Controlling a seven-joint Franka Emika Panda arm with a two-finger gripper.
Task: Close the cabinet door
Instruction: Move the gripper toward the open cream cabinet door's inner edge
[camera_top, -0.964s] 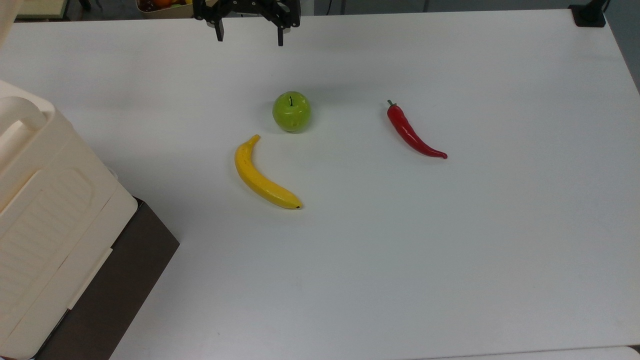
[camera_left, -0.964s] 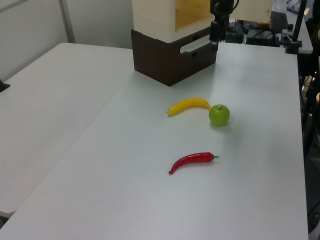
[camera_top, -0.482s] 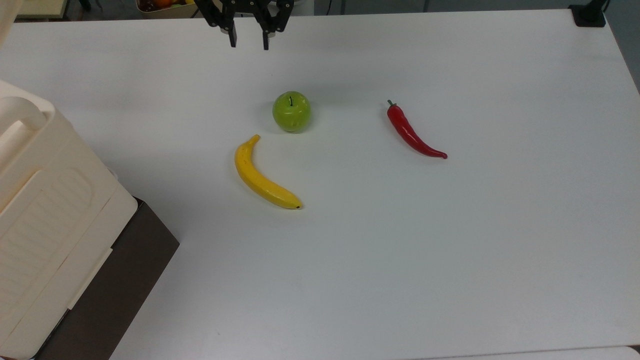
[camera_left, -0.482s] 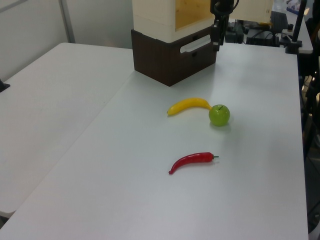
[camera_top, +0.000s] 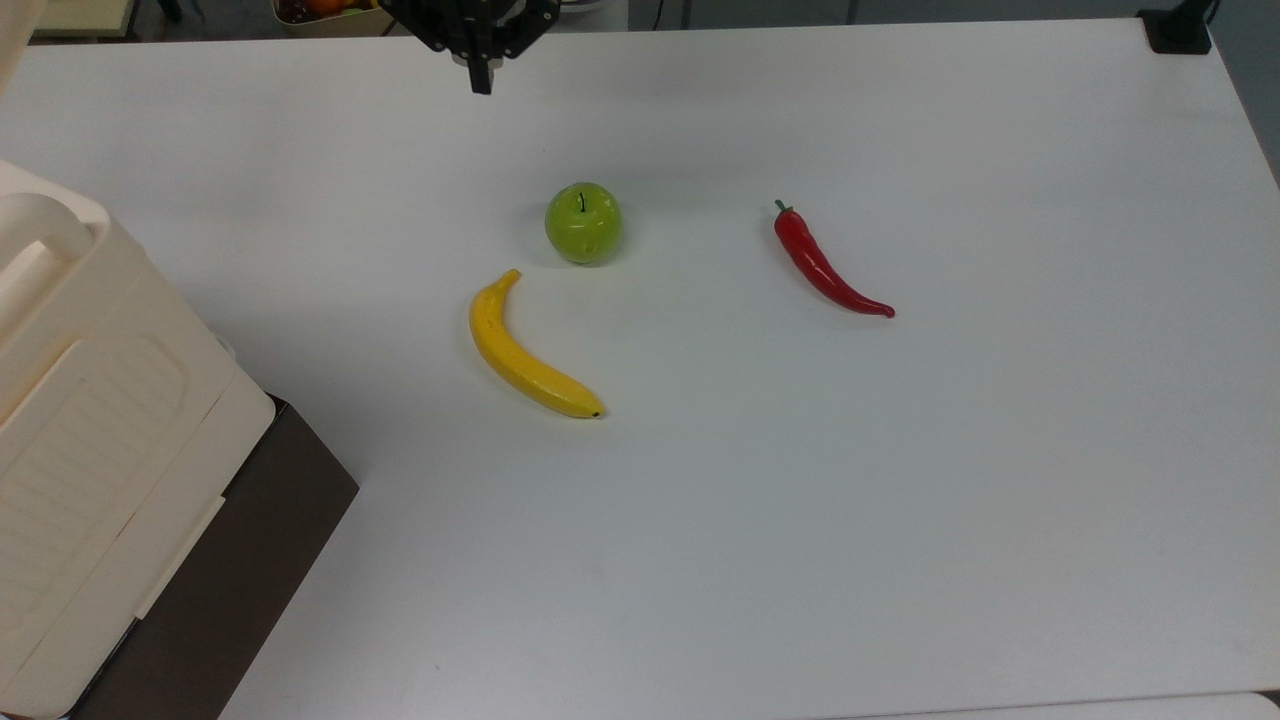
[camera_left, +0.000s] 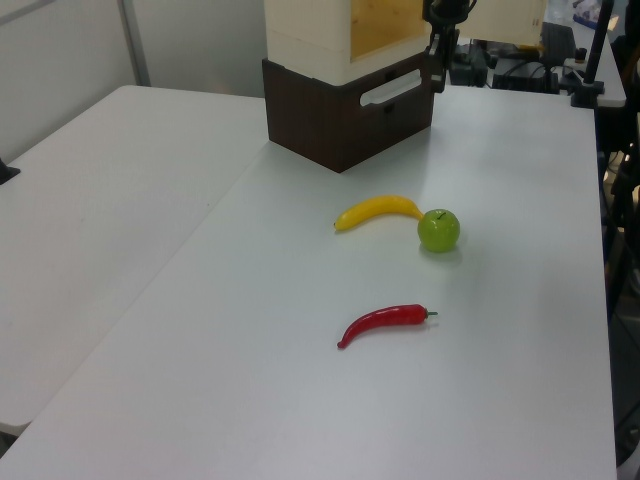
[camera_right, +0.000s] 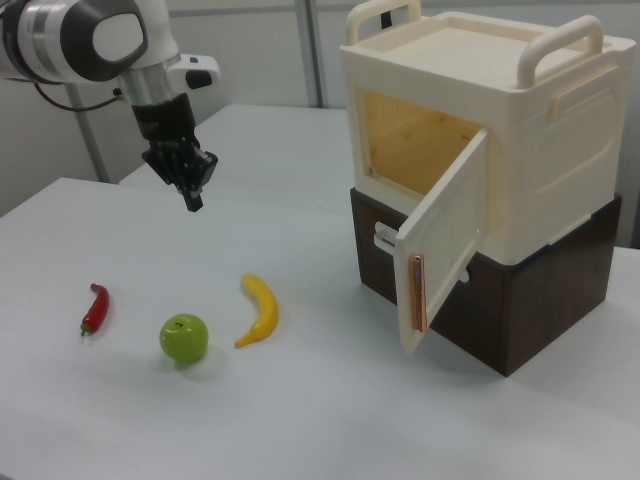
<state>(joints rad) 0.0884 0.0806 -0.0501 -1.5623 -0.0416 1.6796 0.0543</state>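
Observation:
The cream cabinet (camera_right: 500, 120) stands on a dark brown base (camera_right: 530, 305) at the right view's right. Its cabinet door (camera_right: 447, 243) hangs open, swung out toward the table, and the yellowish inside shows behind it. My gripper (camera_right: 192, 202) hovers above the table well to the right view's left of the door, pointing down, shut with nothing in it. In the top view the gripper (camera_top: 482, 86) is at the far edge, above the green apple (camera_top: 583, 223), and the cabinet (camera_top: 90, 420) sits at the lower left. In the left view the gripper (camera_left: 436, 82) hangs by the cabinet's (camera_left: 310, 28) front.
On the white table (camera_top: 900, 500) lie a yellow banana (camera_top: 525, 350), the green apple and a red chili pepper (camera_top: 825, 265), between the gripper and the near edge. The brown base (camera_top: 240, 560) carries a cream handle bar (camera_left: 392, 90).
The gripper's fingers have come together from wide open to shut. The gripper has drifted slightly toward the top view's left. The fruit and the door have not moved.

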